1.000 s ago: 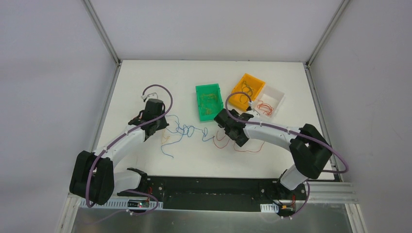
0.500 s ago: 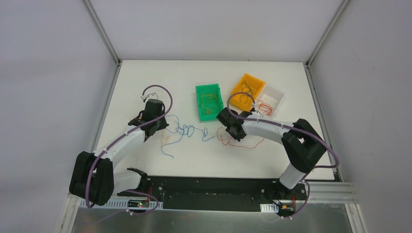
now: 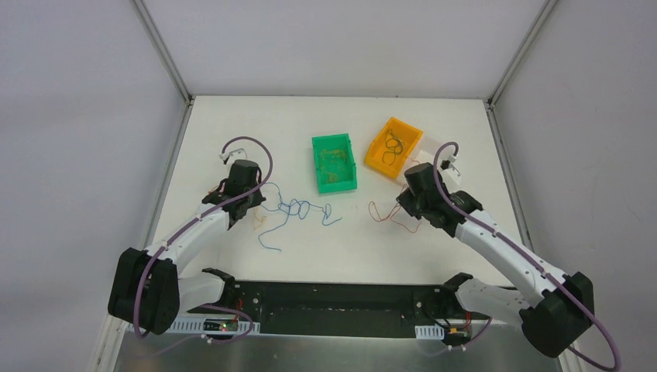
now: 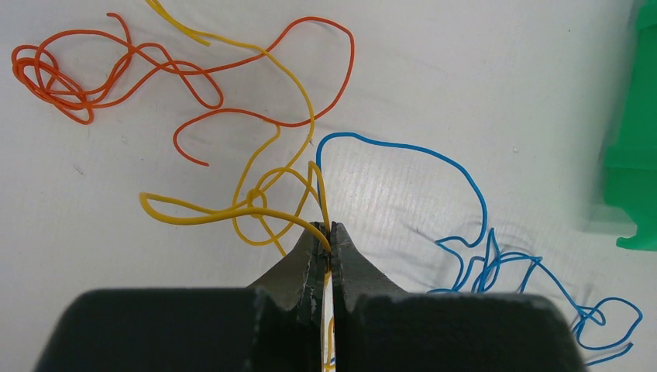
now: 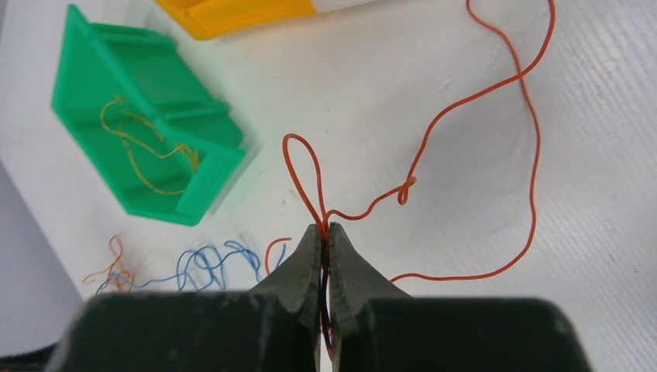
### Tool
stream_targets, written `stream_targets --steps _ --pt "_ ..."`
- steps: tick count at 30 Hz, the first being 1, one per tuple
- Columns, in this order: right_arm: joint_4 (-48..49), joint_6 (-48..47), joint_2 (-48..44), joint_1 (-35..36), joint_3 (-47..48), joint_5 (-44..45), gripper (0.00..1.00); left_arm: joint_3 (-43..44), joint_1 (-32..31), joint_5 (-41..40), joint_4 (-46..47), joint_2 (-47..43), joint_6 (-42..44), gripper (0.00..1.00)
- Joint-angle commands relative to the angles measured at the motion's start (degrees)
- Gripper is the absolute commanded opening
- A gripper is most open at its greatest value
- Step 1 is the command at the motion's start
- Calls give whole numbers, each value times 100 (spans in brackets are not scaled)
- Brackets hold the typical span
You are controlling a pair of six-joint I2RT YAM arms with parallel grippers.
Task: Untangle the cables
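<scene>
The top camera looks down from high behind both pincers onto the whole white surface (image 3: 256, 132). Each wrist camera rides close behind its own fingertips, left pincer (image 4: 326, 231) and right pincer (image 5: 326, 229), facing forward and down. All three views share the green bin (image 5: 147, 147) and blue cable (image 4: 465, 178) between the pincers.

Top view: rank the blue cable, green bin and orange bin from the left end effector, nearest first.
1. blue cable, just right of the left end effector
2. green bin, farther right and back
3. orange bin, rightmost, back
</scene>
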Motion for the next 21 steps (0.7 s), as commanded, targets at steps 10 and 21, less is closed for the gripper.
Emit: stream_targets --steps 10,21 --pt "-54 -1166 -238 -1446 1200 -2968 0 -44 26 -123 43 -139 -21 0" --pt "525 -1113 942 -3212 1842 -4615 0 -48 27 -109 77 -122 -21 0"
